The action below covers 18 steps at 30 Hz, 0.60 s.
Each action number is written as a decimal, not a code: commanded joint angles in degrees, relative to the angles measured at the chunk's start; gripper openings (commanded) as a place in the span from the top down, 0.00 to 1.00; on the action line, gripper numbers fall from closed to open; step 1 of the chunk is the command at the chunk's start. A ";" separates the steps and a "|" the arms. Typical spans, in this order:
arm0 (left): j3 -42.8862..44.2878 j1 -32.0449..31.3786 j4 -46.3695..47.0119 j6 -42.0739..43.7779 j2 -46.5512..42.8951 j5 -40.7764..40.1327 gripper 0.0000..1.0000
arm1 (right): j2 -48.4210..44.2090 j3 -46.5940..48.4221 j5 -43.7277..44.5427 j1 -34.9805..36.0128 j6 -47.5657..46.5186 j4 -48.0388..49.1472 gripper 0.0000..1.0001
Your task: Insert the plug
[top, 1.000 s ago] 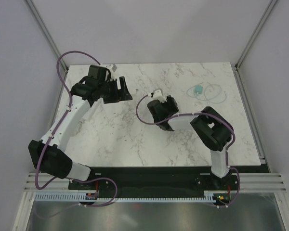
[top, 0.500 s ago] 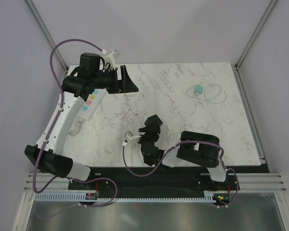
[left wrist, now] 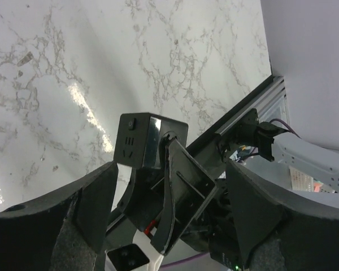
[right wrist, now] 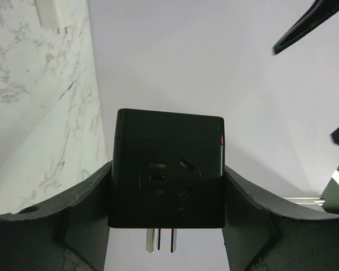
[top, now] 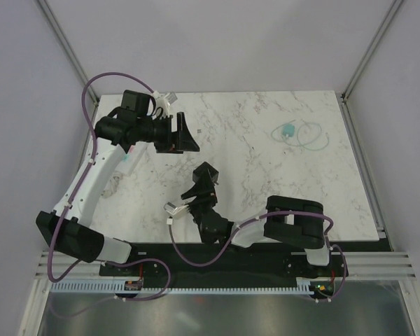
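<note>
Looking across the marble worktop [top: 252,119], I see the left pincer [top: 185,134] raised at upper left, jaws wide and empty, probably ready to assist. At frame centre the right pincer [right wrist: 166,186] clamps the black plug [right wrist: 167,164], prongs [right wrist: 158,240] exposed for insertion. A teal-tipped cable coil [top: 297,133] lies upper right, well apart. Where the plug goes, I cannot make out.

Behind the plug [right wrist: 166,169]: left gripper [top: 185,133] to its left, coiled tube [top: 305,135] on the table [top: 266,175] to its right
</note>
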 commanded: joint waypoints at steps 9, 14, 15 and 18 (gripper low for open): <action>5.16 0.18 0.28 0.77 3.03 14.42 0.16 | -8.95 4.24 -9.80 0.74 -12.86 27.40 0.84; 3.40 0.18 0.28 -0.28 2.59 14.34 0.16 | -10.97 3.36 -9.98 0.82 -12.07 27.32 0.84; 3.22 0.26 0.28 -0.72 2.68 14.52 0.16 | -11.23 3.27 -10.24 0.74 -11.98 27.32 0.84; 3.04 0.53 0.28 -3.36 3.64 16.09 0.16 | -12.03 3.36 -11.12 0.74 -12.24 27.23 0.84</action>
